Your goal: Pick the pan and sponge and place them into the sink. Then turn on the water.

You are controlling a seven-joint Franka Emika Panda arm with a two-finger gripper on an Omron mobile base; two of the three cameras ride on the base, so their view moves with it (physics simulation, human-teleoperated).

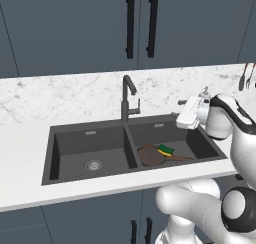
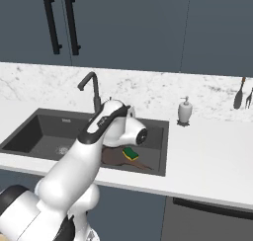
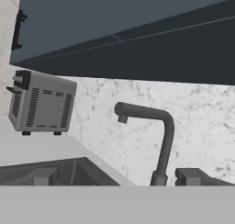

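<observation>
Pan (image 1: 151, 154) and sponge (image 1: 166, 150) are sitting in the right basin of the sink (image 1: 70, 138), sponge lying on the pan. Gripper (image 3: 114, 179) is hanging above that basin, jaws spread wide and holding nothing, facing the faucet (image 3: 158, 131). No water is running.

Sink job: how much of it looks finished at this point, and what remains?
Done: the pan lies in the right basin of the sink, with the sponge on it. In hand: nothing is held; the gripper has its jaws open and points at the faucet. Left: turning on the water, since no stream falls from the spout.
</observation>
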